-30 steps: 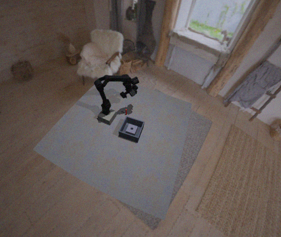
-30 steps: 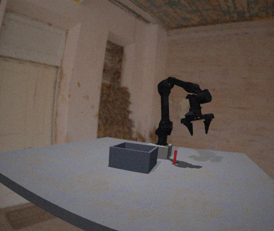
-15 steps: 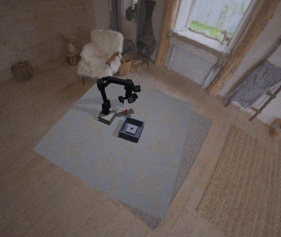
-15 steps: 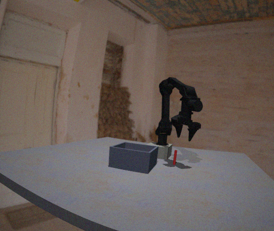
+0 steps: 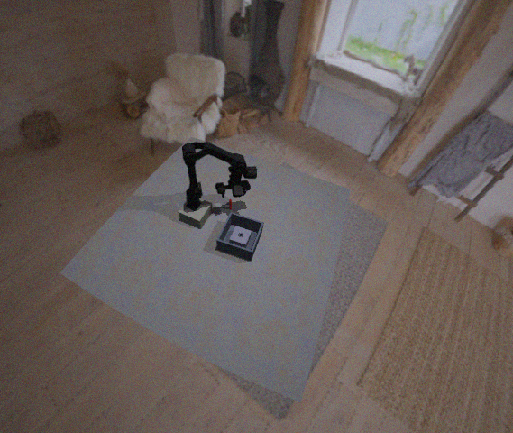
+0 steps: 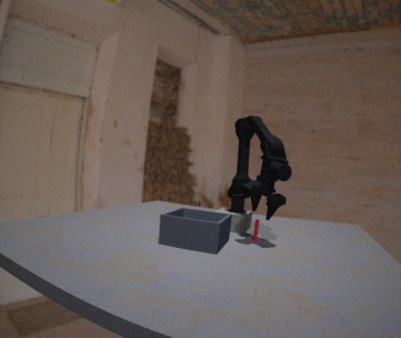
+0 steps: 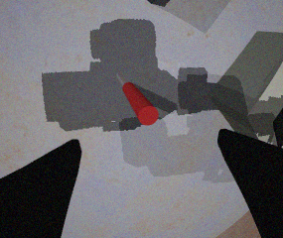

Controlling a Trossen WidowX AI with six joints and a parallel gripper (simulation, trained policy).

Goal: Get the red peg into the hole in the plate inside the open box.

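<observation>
Mottled tabletop [image 5: 191,289] [image 6: 207,284] [image 7: 12,99] bears an upright, slim red peg [image 5: 230,204] [image 6: 256,230] [image 7: 140,104].

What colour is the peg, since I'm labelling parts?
The peg is plain red, clearest in the wrist view.

Arm arched, gripper [image 5: 232,193] [image 6: 261,214] [image 7: 151,142] low and open.
Fingers wide apart, tips angled downward, nothing between them.
</observation>
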